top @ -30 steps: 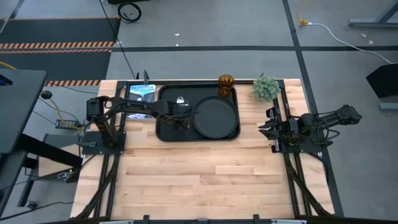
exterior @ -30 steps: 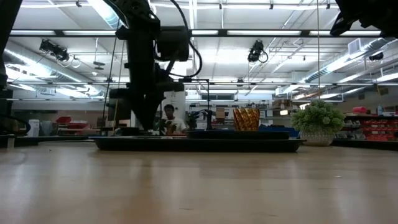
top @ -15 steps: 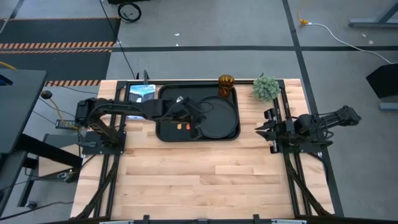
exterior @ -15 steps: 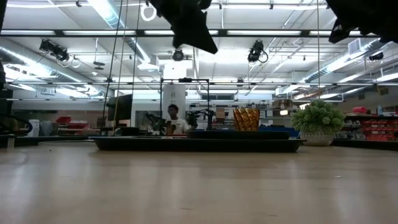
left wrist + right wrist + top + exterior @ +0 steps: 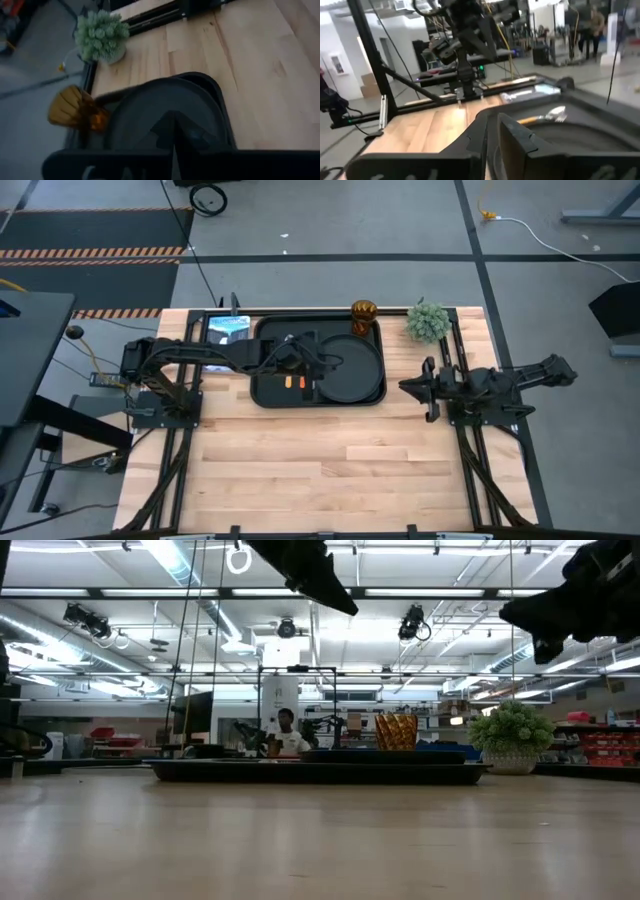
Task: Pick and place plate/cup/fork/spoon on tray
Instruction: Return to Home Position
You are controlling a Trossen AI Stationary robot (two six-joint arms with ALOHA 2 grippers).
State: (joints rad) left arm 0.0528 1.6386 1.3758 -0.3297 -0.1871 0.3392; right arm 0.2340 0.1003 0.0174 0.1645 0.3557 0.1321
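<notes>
The black tray [image 5: 266, 392] lies at the table's far middle. The round black plate [image 5: 352, 368] rests in its right half and shows in the left wrist view [image 5: 150, 107]. The fork [image 5: 291, 382] lies flat in the tray's left half, near its front rim. The spoon [image 5: 547, 116] lies flat in the tray's far left part. The amber cup [image 5: 363, 316] stands at the tray's far right corner. My left gripper [image 5: 318, 366] is shut and empty, high over the tray's middle. My right gripper [image 5: 403, 387] is slightly open and empty, off the tray's right side.
A green potted plant [image 5: 428, 322] stands at the far right, close to the cup. A flat blue-screened device [image 5: 228, 330] lies left of the tray. The bare wooden table top [image 5: 330, 460] stretches from the tray to the near edge. A person [image 5: 288, 736] is in the room behind.
My left gripper has risen from the tray's left half and gone a little toward the table's right edge, over the plate's left rim. The fork's handle now shows in the tray where the gripper was. My right gripper has moved toward the table's left edge, nearer the tray.
</notes>
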